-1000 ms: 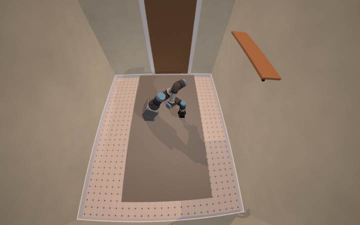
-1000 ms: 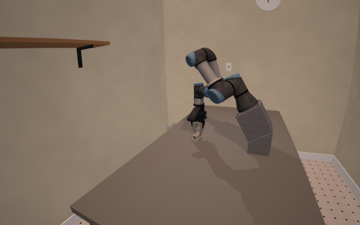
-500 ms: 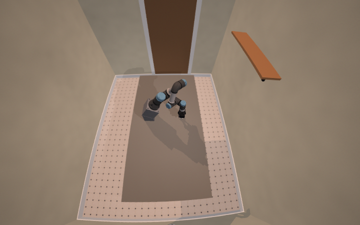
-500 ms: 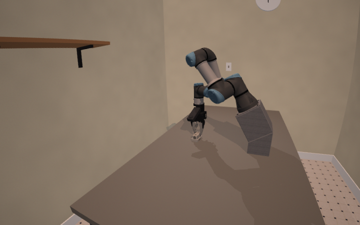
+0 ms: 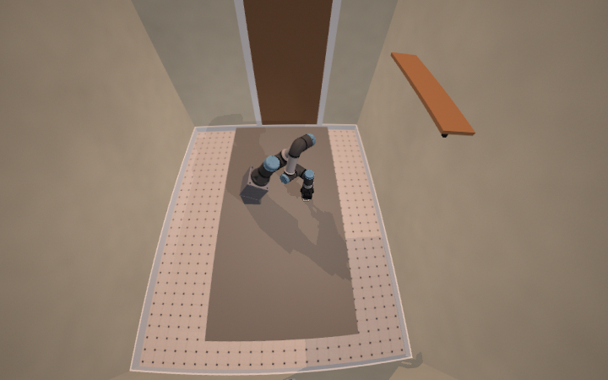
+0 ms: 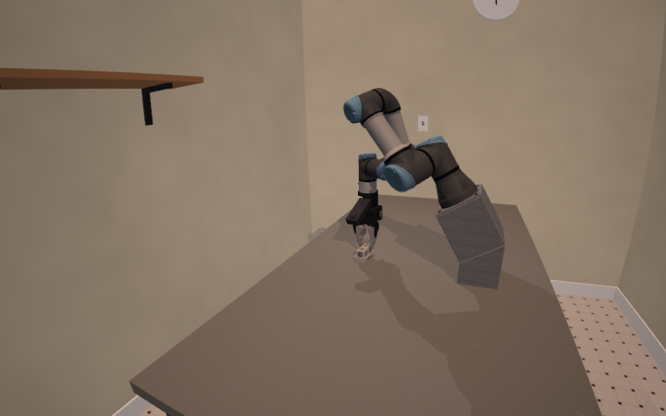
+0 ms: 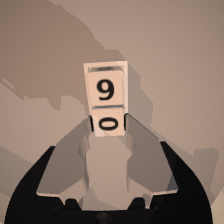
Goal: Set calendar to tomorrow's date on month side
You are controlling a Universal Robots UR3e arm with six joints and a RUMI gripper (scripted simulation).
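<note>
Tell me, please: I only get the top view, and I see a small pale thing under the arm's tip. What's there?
Observer: The wrist view shows a pale tray carrying two numbered cubes.

Operator: Is the arm touching either one?

Observer: Yes, the end effector has its fingers closed on opposite sides of the 0 cube.

Operator: Do both numbers face the same way?

Observer: No, the 0 lies sideways relative to the digit on the other cube.
</note>
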